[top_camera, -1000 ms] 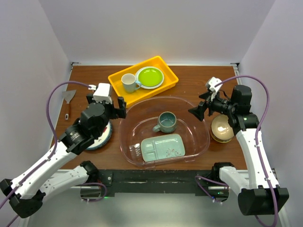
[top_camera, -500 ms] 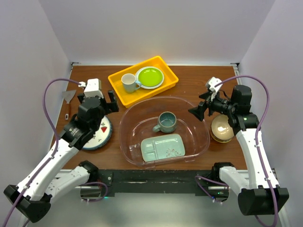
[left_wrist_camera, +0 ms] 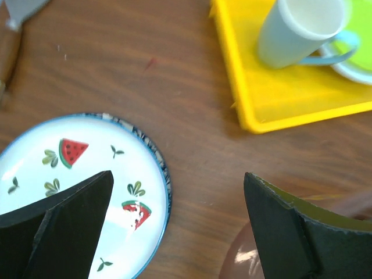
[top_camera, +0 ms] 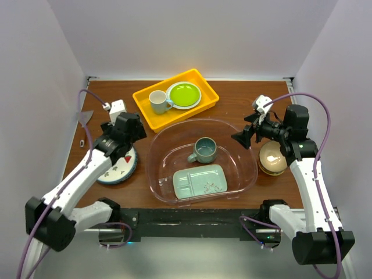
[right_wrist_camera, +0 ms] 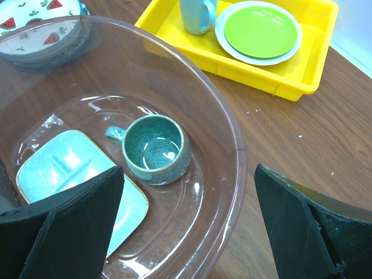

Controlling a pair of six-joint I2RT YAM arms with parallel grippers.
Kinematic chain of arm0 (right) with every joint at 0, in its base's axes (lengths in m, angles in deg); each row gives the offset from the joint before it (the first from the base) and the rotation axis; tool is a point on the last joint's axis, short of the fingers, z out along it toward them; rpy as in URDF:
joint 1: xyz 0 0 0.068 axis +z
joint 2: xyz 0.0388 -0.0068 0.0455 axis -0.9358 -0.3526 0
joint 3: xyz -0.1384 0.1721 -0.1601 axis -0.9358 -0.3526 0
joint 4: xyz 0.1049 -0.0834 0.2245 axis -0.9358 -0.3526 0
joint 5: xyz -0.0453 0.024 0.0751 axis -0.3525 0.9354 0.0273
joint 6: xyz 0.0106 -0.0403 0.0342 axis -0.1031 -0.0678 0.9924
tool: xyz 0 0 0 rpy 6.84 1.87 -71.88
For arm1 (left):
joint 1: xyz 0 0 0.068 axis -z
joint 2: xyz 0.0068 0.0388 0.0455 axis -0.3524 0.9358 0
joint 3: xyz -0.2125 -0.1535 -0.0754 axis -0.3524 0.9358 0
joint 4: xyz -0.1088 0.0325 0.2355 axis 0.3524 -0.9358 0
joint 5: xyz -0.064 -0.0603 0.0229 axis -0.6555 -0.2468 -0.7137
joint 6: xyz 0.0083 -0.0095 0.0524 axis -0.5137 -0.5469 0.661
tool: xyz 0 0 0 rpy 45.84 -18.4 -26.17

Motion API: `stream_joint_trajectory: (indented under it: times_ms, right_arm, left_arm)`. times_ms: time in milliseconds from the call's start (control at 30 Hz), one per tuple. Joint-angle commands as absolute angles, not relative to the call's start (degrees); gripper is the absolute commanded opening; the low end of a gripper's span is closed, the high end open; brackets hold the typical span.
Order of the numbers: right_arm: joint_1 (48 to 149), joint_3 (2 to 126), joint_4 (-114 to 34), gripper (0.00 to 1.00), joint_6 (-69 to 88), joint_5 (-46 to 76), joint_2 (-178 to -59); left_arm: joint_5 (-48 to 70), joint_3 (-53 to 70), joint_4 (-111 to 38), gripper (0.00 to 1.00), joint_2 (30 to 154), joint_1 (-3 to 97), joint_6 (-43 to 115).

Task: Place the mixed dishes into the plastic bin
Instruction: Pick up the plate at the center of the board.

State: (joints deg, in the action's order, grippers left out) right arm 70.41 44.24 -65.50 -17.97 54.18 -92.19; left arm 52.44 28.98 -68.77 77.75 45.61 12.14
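Spread wide over the plate's [left_wrist_camera: 70, 192] edge with the left gripper [left_wrist_camera: 177, 192]; likewise wide near the bin's [top_camera: 250, 165] right rim with the right gripper [top_camera: 243, 138]; inside the bin, mug [top_camera: 204, 150] and tray [top_camera: 199, 181]; just right of it, bowls [top_camera: 272, 158].

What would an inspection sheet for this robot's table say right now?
Surface: brown wooden table.
Job's things: teal mug and mint tray lie inside the plastic bin; watermelon plate rests on a blue-patterned plate left of the bin; tan bowl sits right of it.
Clutter: yellow tray holding white mug and lime plate; scraper at the left edge.
Grippers: left gripper open, empty, over the watermelon plate's edge; right gripper open, empty, over the bin.
Cables: purple cables loop from both arms, touching no dishes.
Surroundings: plain white walls.
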Motion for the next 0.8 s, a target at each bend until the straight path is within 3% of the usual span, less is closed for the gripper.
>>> stream_joint_trajectory:
  times_ms: [0, 267, 633, 767]
  right_arm:
    - [70.23, 45.8, -65.52, 0.99, -18.9, 54.64, -91.92]
    - [70.23, 45.8, -65.69, 0.99, -18.99, 54.64, -92.01]
    - [70.14, 45.8, -65.78, 0.99, -19.16, 54.55, -91.92]
    - [70.14, 45.89, -65.78, 0.99, -19.16, 54.64, -91.75]
  left_arm:
    - [51.67, 27.46, -73.01, 0.96, 84.27, 43.67, 4.62]
    - [48.49, 30.19, -71.77, 0.75, 93.15, 42.52, 0.48]
    - [48.5, 27.55, -74.77, 0.56, 103.0, 42.52, -1.55]
    - [48.58, 27.73, -74.59, 0.37, 102.21, 42.52, -1.29]
